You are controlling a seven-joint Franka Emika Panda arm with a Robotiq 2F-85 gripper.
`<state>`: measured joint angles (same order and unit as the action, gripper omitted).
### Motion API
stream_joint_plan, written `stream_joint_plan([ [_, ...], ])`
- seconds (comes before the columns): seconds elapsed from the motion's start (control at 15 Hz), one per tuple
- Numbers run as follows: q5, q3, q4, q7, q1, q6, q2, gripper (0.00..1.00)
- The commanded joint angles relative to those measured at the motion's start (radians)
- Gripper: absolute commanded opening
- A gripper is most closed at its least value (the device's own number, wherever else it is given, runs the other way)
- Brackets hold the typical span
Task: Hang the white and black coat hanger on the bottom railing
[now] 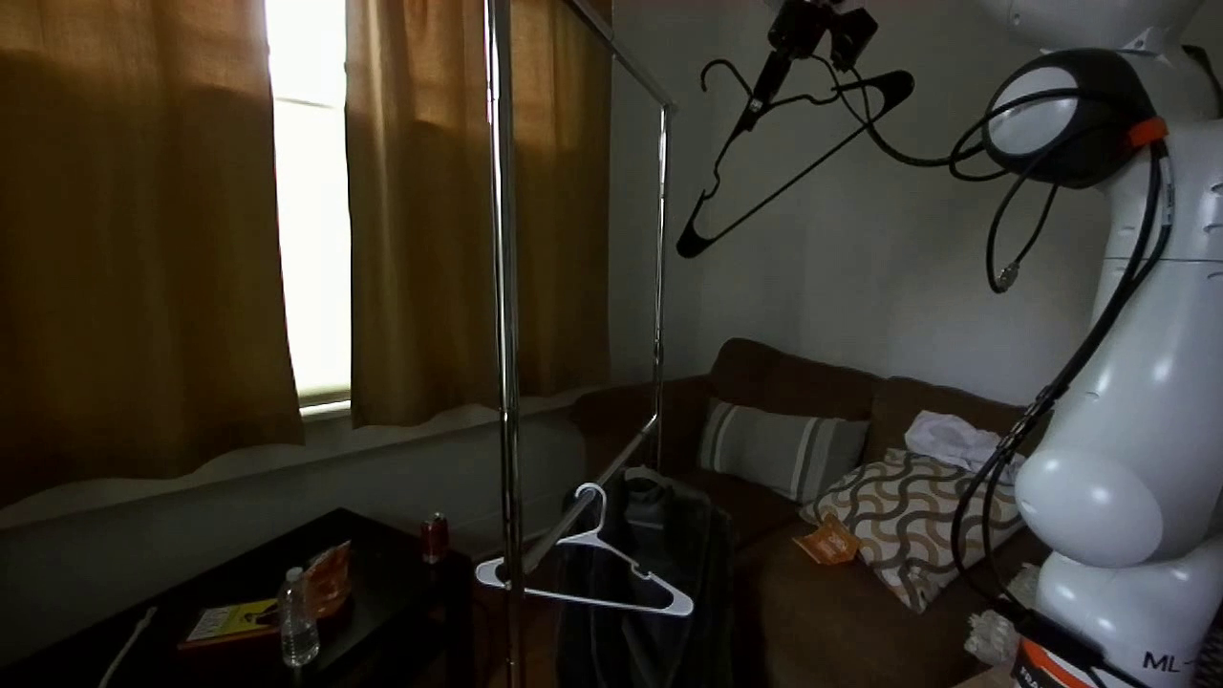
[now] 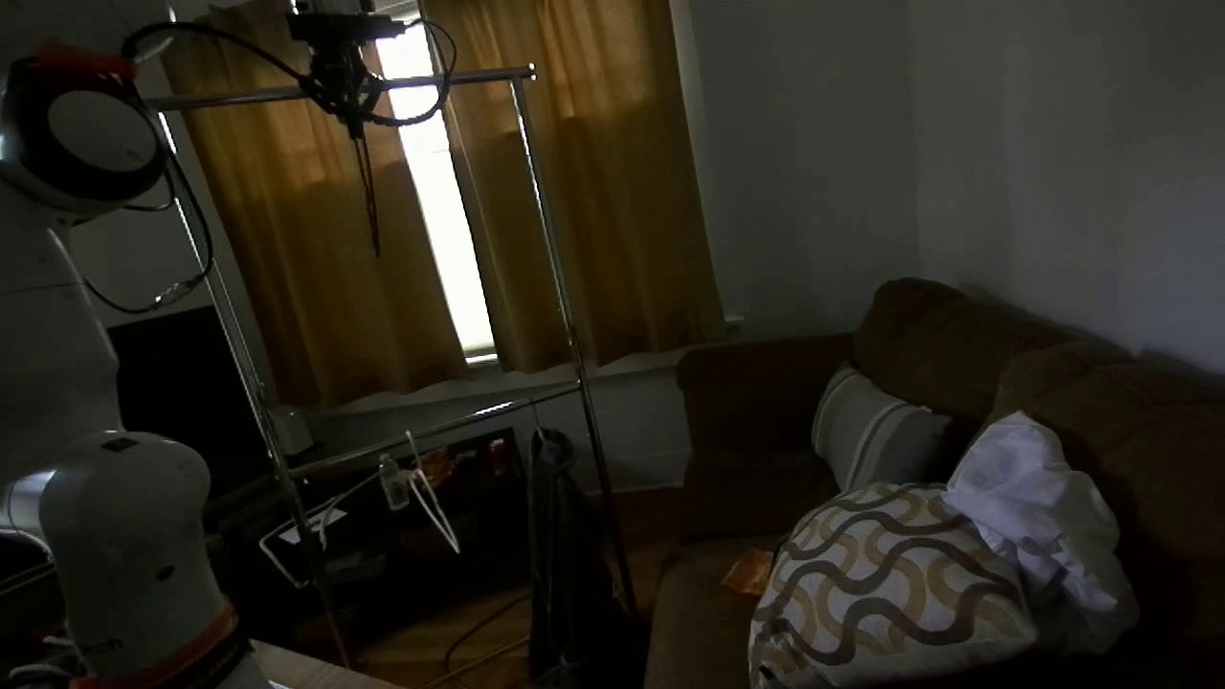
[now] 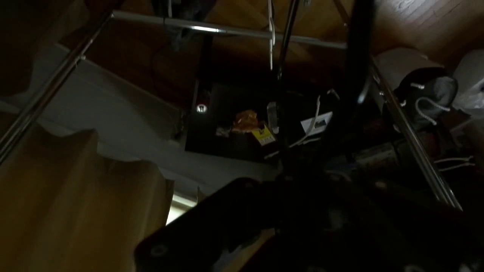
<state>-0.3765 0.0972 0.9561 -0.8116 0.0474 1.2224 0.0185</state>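
White hanger point(image 1: 590, 540): hooked over the bottom railing point(image 1: 611, 470); its full triangle shows in an exterior view, only a thin pale edge in the wrist view.
Fingers point(image 1: 770, 80): clenched on the black hanger point(image 1: 783, 187), well above that railing; the wrist view is too dark to tell where they end and it begins.
Grip from the side: an exterior view has the black hanger point(image 2: 369, 201) edge-on, a narrow dark strip.
Dark garment point(image 2: 565, 555): on the same railing, with bare bar between it and the white hanger in an exterior view.
Near upright point(image 1: 505, 315): crosses in front of the white hanger towards one end in an exterior view.
Upper crossbar point(image 2: 478, 76): passes behind the end of the robot arm point(image 2: 57, 325) in an exterior view.
Dark worktop point(image 3: 200, 132): looked down on in the wrist view, with an orange packet point(image 3: 245, 121), yellow-faced item point(image 3: 264, 136), clear bottle point(image 3: 272, 114) and can point(image 3: 201, 107); an exterior view shows the can point(image 1: 435, 538) red.
Brown sofa point(image 2: 761, 407): in both exterior views, carrying a striped pillow point(image 2: 876, 435), a patterned pillow point(image 2: 890, 584), white cloth point(image 2: 1043, 517) and an orange wrapper point(image 1: 829, 541).
Tan curtains point(image 1: 134, 239): in all three views, parted on a bright window point(image 1: 311, 191).
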Motion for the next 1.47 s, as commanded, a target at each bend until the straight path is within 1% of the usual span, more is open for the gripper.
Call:
stream_joint_plan([
  [0.0,0.126,-0.038,0.234,0.006,0.029,0.126,0.105,0.02],
  [0.13,0.165,-0.056,0.321,0.005,0.034,0.25,0.132,0.02],
  [0.2,0.162,-0.063,0.368,0.016,0.034,0.304,0.148,0.02],
  [0.27,0.127,-0.049,0.215,0.001,0.023,0.212,0.057,0.07],
  [0.33,0.133,-0.056,0.256,0.001,0.025,0.254,0.072,0.07],
  [0.47,0.137,-0.061,0.3,0.001,0.025,0.28,0.092,0.07],
  [0.73,0.138,-0.061,0.316,0.001,0.025,0.282,0.112,0.07],
  [0.8,0.138,-0.061,0.318,0.001,0.025,0.282,0.113,0.02],
  [0.87,0.123,-0.057,0.343,-0.013,0.024,0.288,0.112,0.02],
  [0.93,0.152,-0.063,0.373,-0.018,0.025,0.288,0.114,0.02],
  [1.07,0.163,-0.067,0.442,-0.04,0.028,0.302,0.128,0.02],
  [1.27,0.152,-0.065,0.561,-0.104,0.027,0.378,0.166,0.02],
  [1.33,0.162,-0.067,0.605,-0.129,0.028,0.41,0.18,0.02],
  [1.4,0.146,-0.068,0.661,-0.147,0.029,0.462,0.2,0.02],
])
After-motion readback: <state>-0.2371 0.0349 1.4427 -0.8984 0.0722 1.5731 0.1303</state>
